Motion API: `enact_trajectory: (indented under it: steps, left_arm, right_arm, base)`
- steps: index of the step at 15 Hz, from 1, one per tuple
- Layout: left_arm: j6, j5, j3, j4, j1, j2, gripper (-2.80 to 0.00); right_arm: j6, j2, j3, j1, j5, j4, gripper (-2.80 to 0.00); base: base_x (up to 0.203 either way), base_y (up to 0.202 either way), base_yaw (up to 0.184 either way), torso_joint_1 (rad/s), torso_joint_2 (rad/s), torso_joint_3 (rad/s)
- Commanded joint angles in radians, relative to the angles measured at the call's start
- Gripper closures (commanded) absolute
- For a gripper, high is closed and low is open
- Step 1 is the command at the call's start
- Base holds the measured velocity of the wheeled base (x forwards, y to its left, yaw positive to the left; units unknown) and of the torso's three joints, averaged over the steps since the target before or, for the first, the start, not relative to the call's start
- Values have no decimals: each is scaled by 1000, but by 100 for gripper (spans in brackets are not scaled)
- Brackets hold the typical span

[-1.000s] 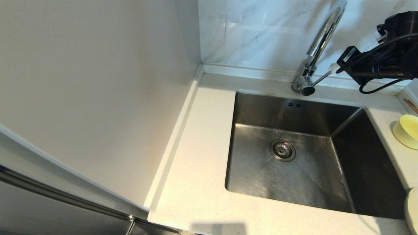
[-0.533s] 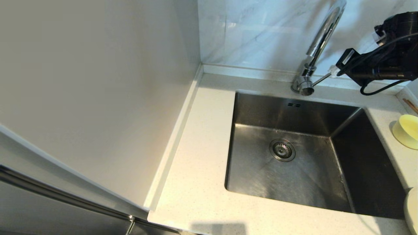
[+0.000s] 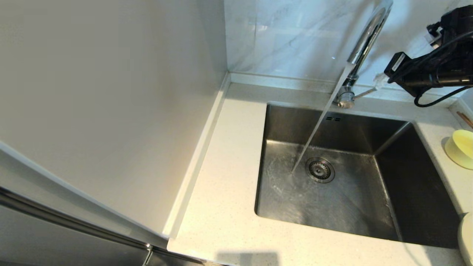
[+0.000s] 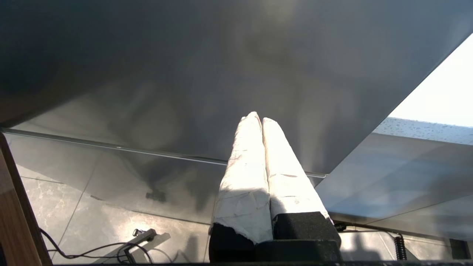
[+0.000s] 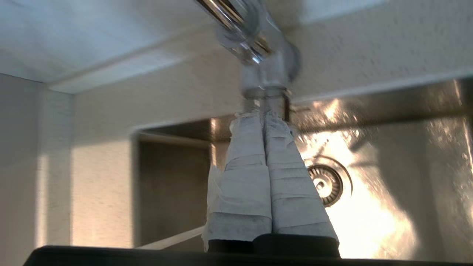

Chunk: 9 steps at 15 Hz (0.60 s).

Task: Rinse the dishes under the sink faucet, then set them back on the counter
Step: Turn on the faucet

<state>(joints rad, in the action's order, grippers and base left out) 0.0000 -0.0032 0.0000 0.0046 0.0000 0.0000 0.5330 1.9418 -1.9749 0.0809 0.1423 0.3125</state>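
Observation:
A stream of water [image 3: 314, 135] falls from the chrome faucet [image 3: 364, 44] into the steel sink [image 3: 414, 192], landing just left of the drain strainer [image 3: 320, 170]. My right gripper [image 3: 378, 79] is shut, its white-taped tips touching the end of the faucet's thin side lever [image 3: 364, 92]. In the right wrist view the gripper [image 5: 263, 115] meets the faucet base [image 5: 268, 72] above the basin. The pale-yellow bowl [image 3: 460, 147] and the rim of the cream plate [image 3: 466, 236] rest on the counter [image 3: 221, 207] at the right edge. My left gripper [image 4: 257, 118] is shut, parked low beside a grey panel, off the counter.
A tall pale wall panel [image 3: 111, 111] borders the counter on the left. Marble backsplash [image 3: 288, 37] rises behind the faucet. Beyond the bowl a thin brown stick [image 3: 465, 119] lies on the counter. Below the left gripper are floor tiles and a cable [image 4: 111, 247].
The right gripper has moved the lever's end, so the lever lies flatter in the head view. Water now runs from the faucet, where the basin was dry before. The dishes have not moved.

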Motion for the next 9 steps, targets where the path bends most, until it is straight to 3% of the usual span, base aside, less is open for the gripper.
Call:
enact_trajectory:
  steps: [1,4,9]
  left_arm:
    - [0,-1,0,0,0,0,0]
    - [0,0,0,0,0,0,0]
    - [0,0,0,0,0,0,0]
  right_arm:
    - [2,-67,-1,7,-1,-6,0]
    - [-21,-187,-1,33,-12,51,0]
    - [-142,-430,0,121,-15,527,0]
  base:
    - [0,0,0,0,0,0]
    - [0,0,0,0,0,0]
    - [0,0,0,0,0,0]
